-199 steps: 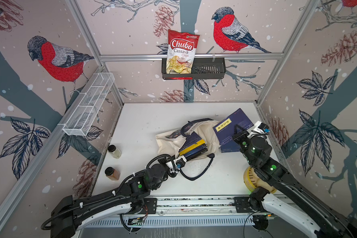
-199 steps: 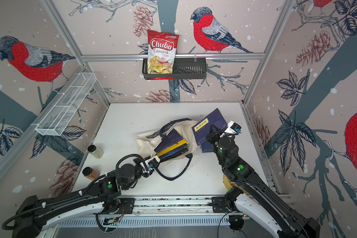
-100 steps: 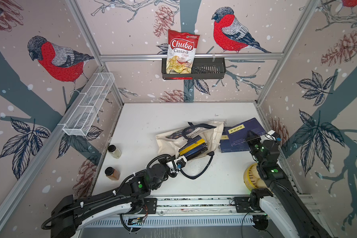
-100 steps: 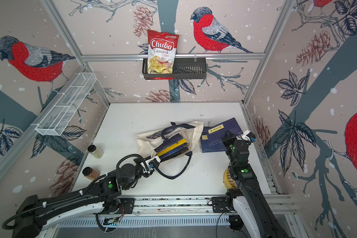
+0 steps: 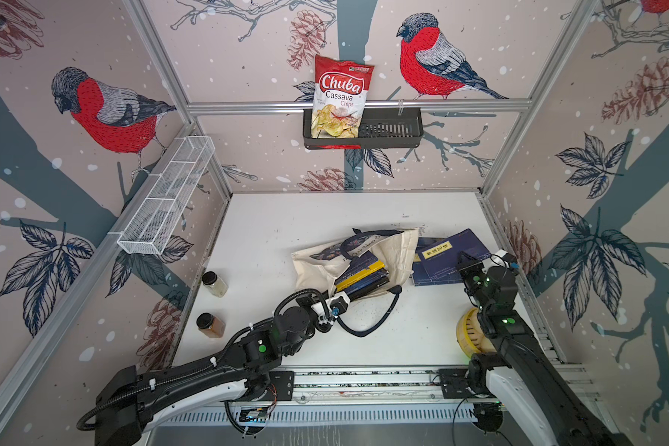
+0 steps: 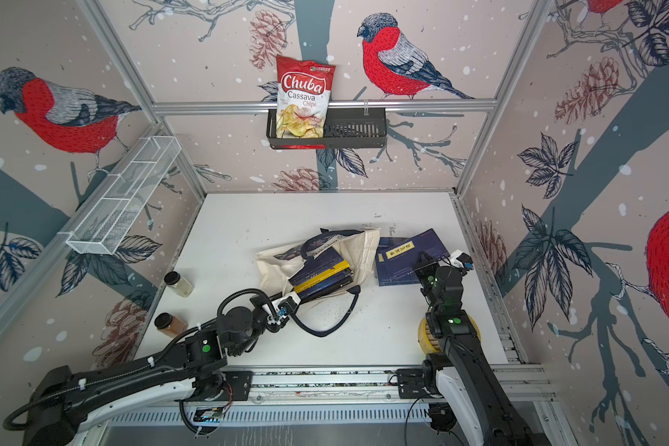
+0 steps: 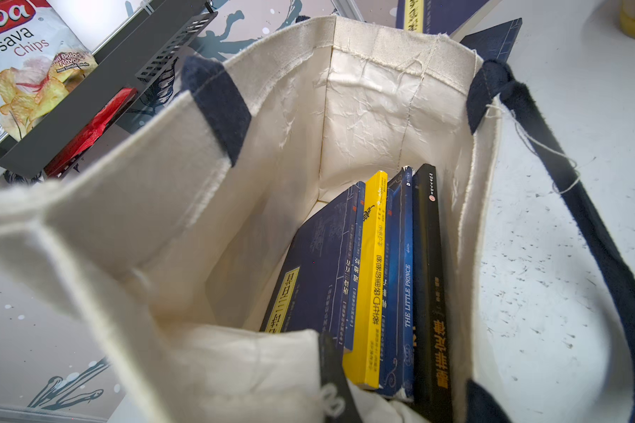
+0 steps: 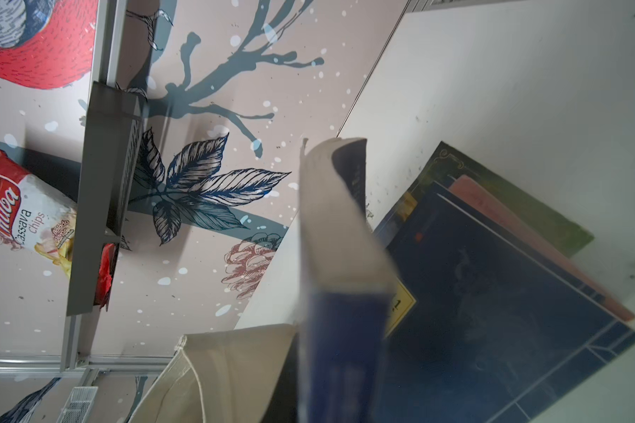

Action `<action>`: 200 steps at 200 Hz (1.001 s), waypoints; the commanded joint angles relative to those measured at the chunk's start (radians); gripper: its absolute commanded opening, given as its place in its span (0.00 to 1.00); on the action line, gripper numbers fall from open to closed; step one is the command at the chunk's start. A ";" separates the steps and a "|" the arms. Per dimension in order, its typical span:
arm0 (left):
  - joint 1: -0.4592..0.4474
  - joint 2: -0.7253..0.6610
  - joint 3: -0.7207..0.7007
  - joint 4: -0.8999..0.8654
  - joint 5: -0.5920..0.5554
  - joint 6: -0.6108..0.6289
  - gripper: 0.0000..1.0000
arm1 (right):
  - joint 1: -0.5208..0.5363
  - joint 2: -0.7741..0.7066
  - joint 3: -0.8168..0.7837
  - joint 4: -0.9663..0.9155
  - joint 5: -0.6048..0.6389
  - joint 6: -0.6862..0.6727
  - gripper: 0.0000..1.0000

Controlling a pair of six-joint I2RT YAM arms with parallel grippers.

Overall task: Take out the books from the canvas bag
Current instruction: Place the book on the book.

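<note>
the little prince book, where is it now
In the left wrist view, The Little Prince sits inside the canvas bag, between the yellow-spined book and the black-spined book.

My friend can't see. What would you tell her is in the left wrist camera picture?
Looking into an open cream canvas bag with navy handles, where several thin books are packed side by side: navy, yellow and black spines, one reading The Little Prince. A chips bag sits in a black rack beyond it.

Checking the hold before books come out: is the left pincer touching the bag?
Touching. In both top views the left pincer is shut on the near rim of the bag; the left wrist view shows that rim bunched close up.
</note>
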 commanded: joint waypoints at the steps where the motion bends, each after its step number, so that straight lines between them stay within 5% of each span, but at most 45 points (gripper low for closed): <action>1: -0.003 -0.006 0.004 0.084 0.018 0.025 0.00 | 0.005 0.089 -0.004 0.228 -0.025 0.038 0.00; 65: -0.003 0.003 0.005 0.087 0.024 0.025 0.00 | 0.050 0.296 -0.093 0.477 0.099 0.073 0.00; 113: -0.003 0.000 0.007 0.082 0.023 0.026 0.00 | 0.064 0.474 -0.135 0.557 0.072 0.176 0.00; 141: -0.003 0.001 0.006 0.083 0.023 0.026 0.00 | 0.088 0.457 -0.146 0.494 0.135 0.200 0.14; 167: -0.003 0.001 0.006 0.084 0.027 0.025 0.00 | 0.137 0.364 -0.147 0.344 0.261 0.215 0.47; 200: -0.003 0.003 0.008 0.083 0.030 0.022 0.00 | 0.158 0.313 -0.159 0.241 0.312 0.245 0.68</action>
